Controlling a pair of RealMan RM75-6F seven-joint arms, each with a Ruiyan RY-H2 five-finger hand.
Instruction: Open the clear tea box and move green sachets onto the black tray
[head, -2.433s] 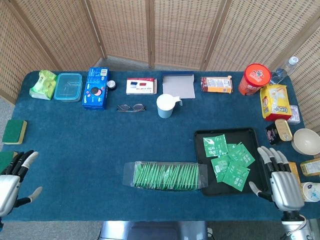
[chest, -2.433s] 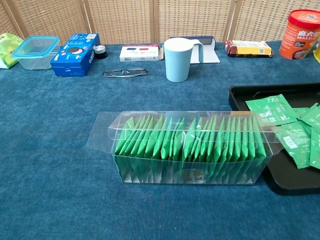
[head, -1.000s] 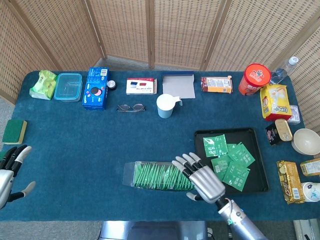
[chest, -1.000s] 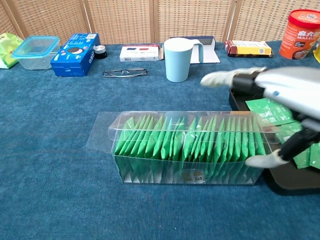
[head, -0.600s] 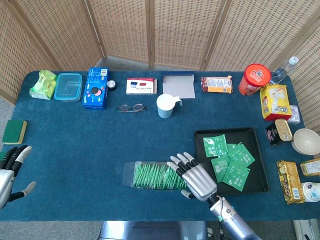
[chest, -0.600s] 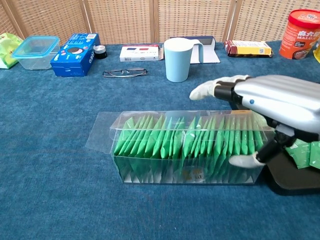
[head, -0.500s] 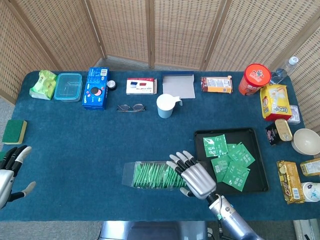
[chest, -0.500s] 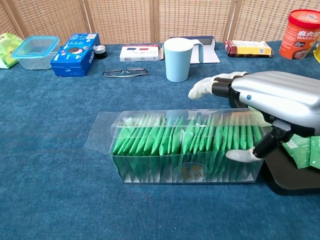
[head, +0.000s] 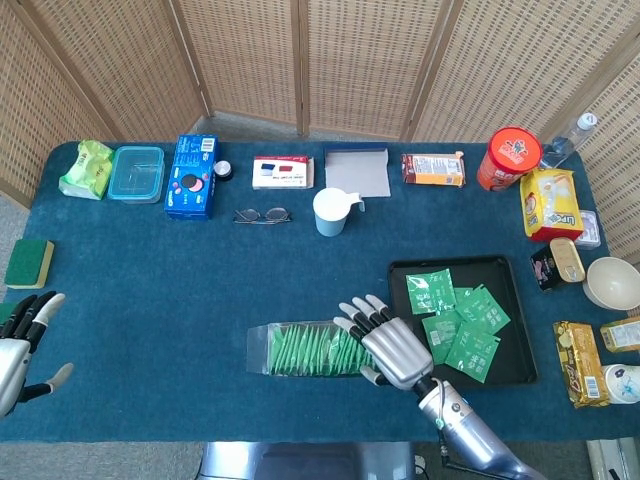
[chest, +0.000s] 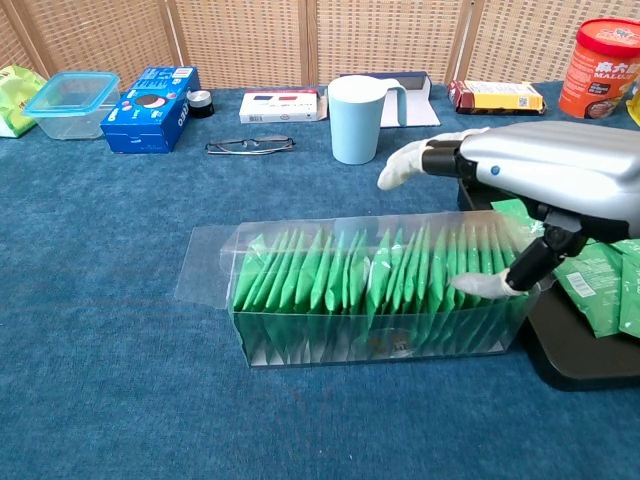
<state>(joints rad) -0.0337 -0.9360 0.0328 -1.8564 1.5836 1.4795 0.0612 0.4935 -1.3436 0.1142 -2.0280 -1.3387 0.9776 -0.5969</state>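
The clear tea box (head: 300, 350) (chest: 370, 305) lies lengthwise near the table's front edge. Its top is open, a flap (chest: 205, 265) hangs out at its left end, and a row of green sachets (chest: 340, 280) stands inside. My right hand (head: 388, 346) (chest: 545, 175) hovers over the box's right end with fingers spread. Its thumb (chest: 488, 285) is above the last sachets, and no sachet is plainly held. Right of the box, the black tray (head: 515, 290) (chest: 575, 365) carries several green sachets (head: 455, 322) (chest: 595, 275). My left hand (head: 20, 345) stays open at the table's left edge.
A light blue cup (head: 330, 212) (chest: 356, 120) and glasses (head: 262, 215) sit behind the box. Along the back are a blue box (head: 192, 176), a clear container (head: 136, 172) and a red canister (head: 510, 156). Snack packs and a bowl (head: 612, 282) crowd the right edge.
My right hand swung from the table's right edge, over the tray, to the box's right end and held its thumb above it. The box shifted slightly. The left hand barely moved.
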